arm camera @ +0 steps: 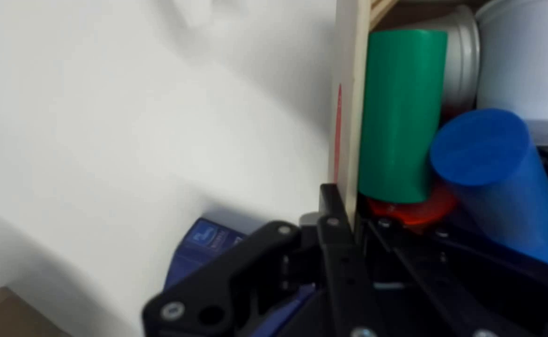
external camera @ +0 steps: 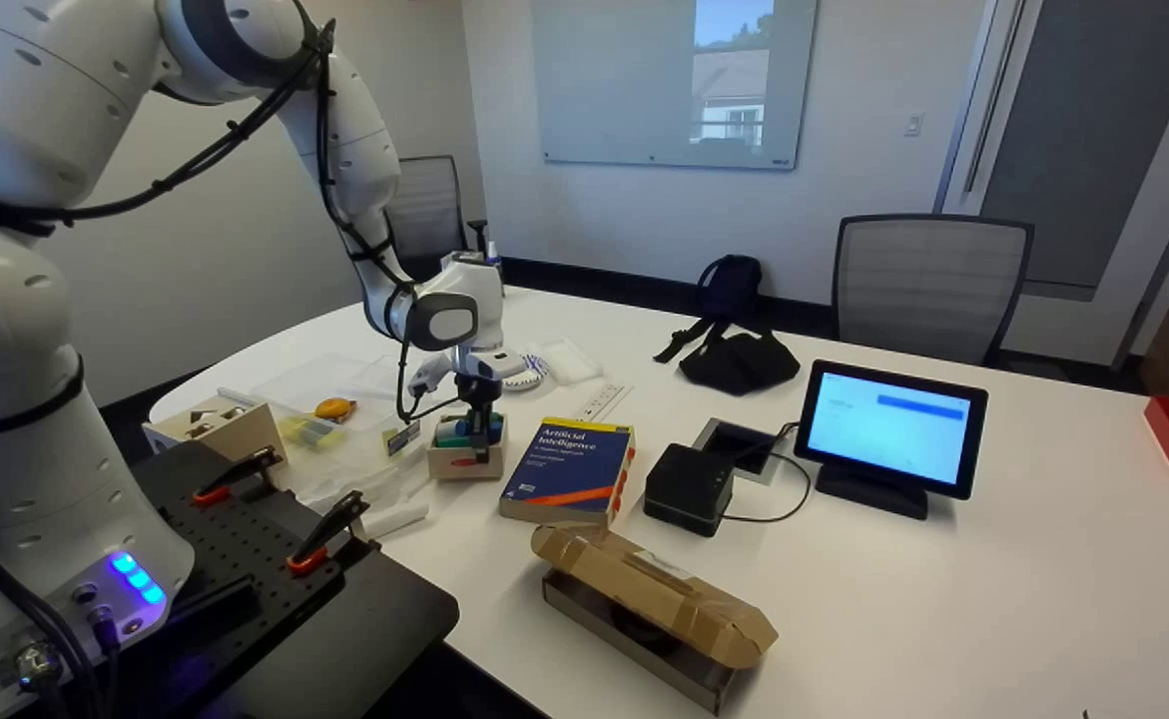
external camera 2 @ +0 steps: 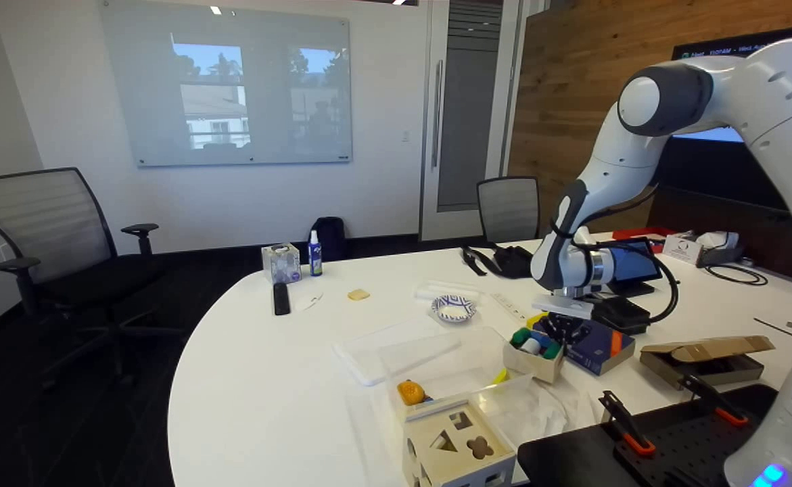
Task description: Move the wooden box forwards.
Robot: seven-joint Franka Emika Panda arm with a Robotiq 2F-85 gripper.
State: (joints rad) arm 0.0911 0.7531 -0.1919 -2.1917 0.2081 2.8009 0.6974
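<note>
Just the wooden box's wall (arm camera: 350, 124) between jaws.

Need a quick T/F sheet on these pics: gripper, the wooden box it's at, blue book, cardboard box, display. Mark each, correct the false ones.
1. The gripper is closed on a wall of the wooden box. True.
2. The wooden box is empty. False: it holds a green cylinder and a blue cylinder, among other things.
3. The blue book lies nearer the wooden box than the cardboard box does. True.
4. The cardboard box is fully closed. False: it is partly open.
5. The blue book stands upright on its edge. False: it lies flat.
6. The display is lit. True.
</note>
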